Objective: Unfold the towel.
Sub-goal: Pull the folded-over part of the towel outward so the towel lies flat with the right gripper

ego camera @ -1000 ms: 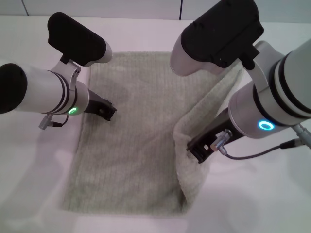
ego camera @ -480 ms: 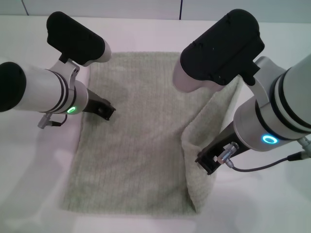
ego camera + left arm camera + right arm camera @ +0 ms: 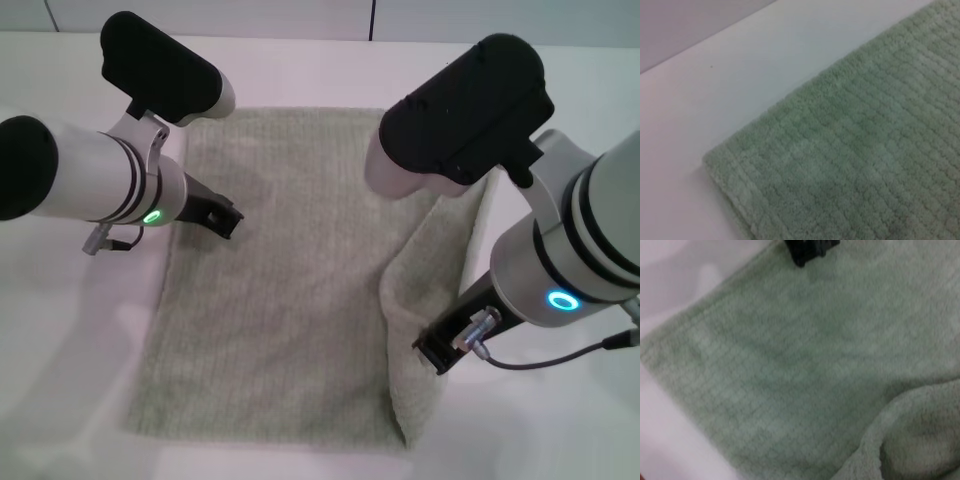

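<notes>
1 pale sage-green plush ribbed towel (image 3: 280, 300), single piece, seen in head, L wrist and R wrist views. 2 white-and-black robot arms: 1 L, 1 R. 2 dark grippers: left gripper (image 3: 222, 215) at towel's L edge, right gripper (image 3: 437, 355) at towel's raised R edge. 2 glowing rings, 1 per arm: green on L, blue on R. 1 white flat table (image 3: 70, 400) under it all.
</notes>
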